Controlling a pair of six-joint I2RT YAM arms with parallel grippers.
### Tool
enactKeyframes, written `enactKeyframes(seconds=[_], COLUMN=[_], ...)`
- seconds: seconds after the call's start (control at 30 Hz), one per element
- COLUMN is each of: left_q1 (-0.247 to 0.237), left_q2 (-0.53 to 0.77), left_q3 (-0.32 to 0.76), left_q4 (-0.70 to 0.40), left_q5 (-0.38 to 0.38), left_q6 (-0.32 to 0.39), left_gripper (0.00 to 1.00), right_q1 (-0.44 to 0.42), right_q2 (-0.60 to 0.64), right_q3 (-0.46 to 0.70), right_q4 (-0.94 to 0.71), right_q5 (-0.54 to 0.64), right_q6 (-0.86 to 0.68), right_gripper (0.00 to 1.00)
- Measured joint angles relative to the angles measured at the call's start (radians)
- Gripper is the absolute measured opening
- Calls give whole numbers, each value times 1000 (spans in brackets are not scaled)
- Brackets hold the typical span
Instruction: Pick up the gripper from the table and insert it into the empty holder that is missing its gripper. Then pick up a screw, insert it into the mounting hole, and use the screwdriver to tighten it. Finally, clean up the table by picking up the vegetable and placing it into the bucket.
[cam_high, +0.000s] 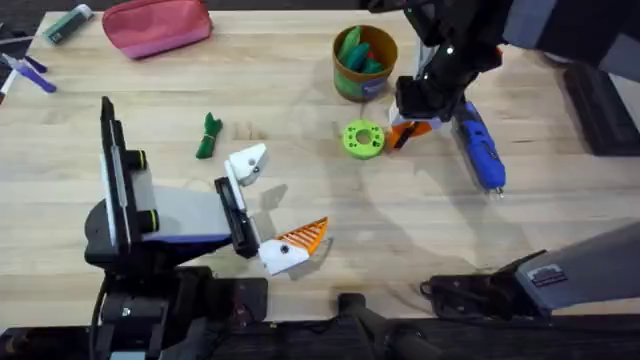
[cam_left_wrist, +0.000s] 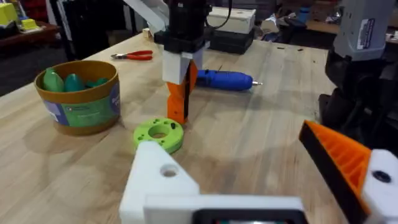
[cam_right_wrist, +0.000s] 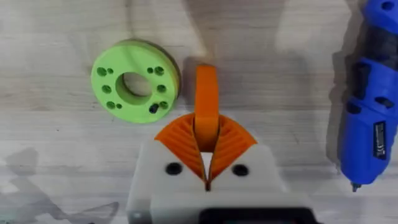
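Already the right pincer pinches the orange fingertip upright on the tabletop, between green disc and blue screwdriver. Thin edge grip; lifting could twist it loose. Left pincer sits spread.

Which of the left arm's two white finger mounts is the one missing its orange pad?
The far holder, nearer the vegetable: bare white with an open screw hole. The near mount carries its ribbed orange pad.
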Motion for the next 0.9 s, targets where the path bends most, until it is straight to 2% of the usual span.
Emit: enactKeyframes(seconds=[0.07, 0.47, 0.7, 0.9], left_q1=[0, 0, 0, 0], left_q2=[0, 0, 0, 0], left_q3=[0, 0, 0, 0], left_q4=[0, 0, 0, 0], left_q5=[0, 0, 0, 0], left_q6=[0, 0, 0, 0], left_gripper=[986, 986, 986, 986], right_q1=[-1, -1, -1, -1], right_q2=[0, 0, -6, -112], right_q3=[1, 2, 44, 126], right_q4=[0, -4, -78, -156], right_q5=[0, 0, 0, 9], right_q6=[1, 1, -4, -20], right_gripper=[14, 14, 13, 13])
